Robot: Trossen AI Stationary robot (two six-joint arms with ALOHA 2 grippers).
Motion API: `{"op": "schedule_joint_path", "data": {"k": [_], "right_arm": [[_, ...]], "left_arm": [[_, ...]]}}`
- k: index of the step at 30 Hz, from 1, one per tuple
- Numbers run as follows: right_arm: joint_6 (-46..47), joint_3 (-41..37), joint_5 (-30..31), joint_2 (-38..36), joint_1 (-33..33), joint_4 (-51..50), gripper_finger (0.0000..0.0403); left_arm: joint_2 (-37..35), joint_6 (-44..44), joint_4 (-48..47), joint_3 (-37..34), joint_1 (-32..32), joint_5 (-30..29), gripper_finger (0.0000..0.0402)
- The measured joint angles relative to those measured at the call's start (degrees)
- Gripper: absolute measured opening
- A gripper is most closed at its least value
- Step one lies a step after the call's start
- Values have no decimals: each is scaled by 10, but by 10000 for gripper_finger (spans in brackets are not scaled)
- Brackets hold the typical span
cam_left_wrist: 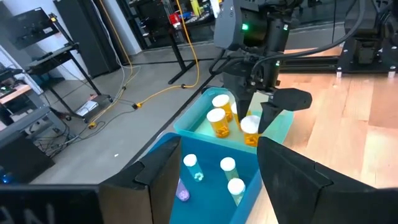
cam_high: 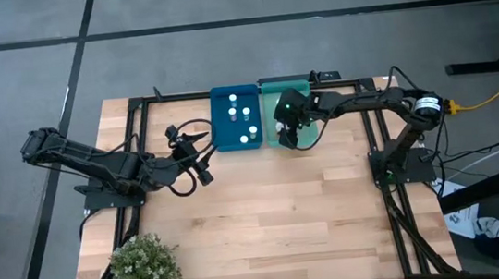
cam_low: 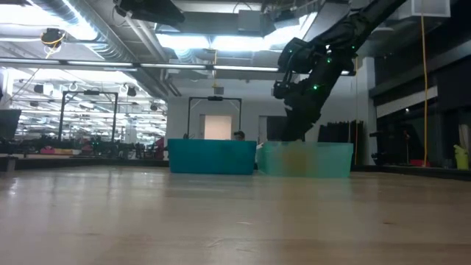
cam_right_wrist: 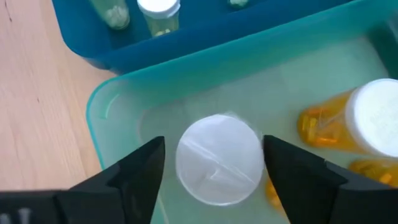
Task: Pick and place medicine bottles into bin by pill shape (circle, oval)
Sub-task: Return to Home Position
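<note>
on my left side the left gripper (cam_left_wrist: 217,152) hangs just beside the blue bin (cam_high: 223,133), its fingers spread with nothing between them. that bin holds several slim bottles (cam_left_wrist: 227,165) standing cap up. right up against its far side sits the light blue bin (cam_right_wrist: 205,87), where i count at least three amber bottles (cam_left_wrist: 217,122), all of them standing upright. the right gripper (cam_right_wrist: 213,149) is down over this bin, fingers parted either side of an upright bottle's white cap (cam_right_wrist: 217,163). i read that as let go rather than pinched, though the gap on each side is slim. no bottle shows on the bare table (cam_high: 267,221), so i judge the sorting done and only the pull-back left. these bottles look light, made of stiff plastic, smooth and apt to roll or tip. if i had to lift one, i'd close across the cap or just under it, from straight above, gently.
</note>
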Motion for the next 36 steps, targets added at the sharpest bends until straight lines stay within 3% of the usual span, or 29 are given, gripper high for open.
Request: {"op": "schedule_joint_path", "data": {"k": [7,14,18,23,30,36], "right_arm": [[0,16,1,0,0,-16,285],[7,139,1,-1,0,-119,286],[78,219,1,-2,3,-201,286],[154,282,-1,-2,5,-214,287],[199,310,-32,-2,5,-227,287],[198,307,-44,-34,11,-310,287]], "left_arm": [[0,0,0,0,0,0,202],[0,0,0,0,0,0,202],[0,0,0,0,0,0,202],[0,0,0,0,0,0,202],[0,1,1,0,0,0,202],[-4,94,29,0,0,-12,202]]}}
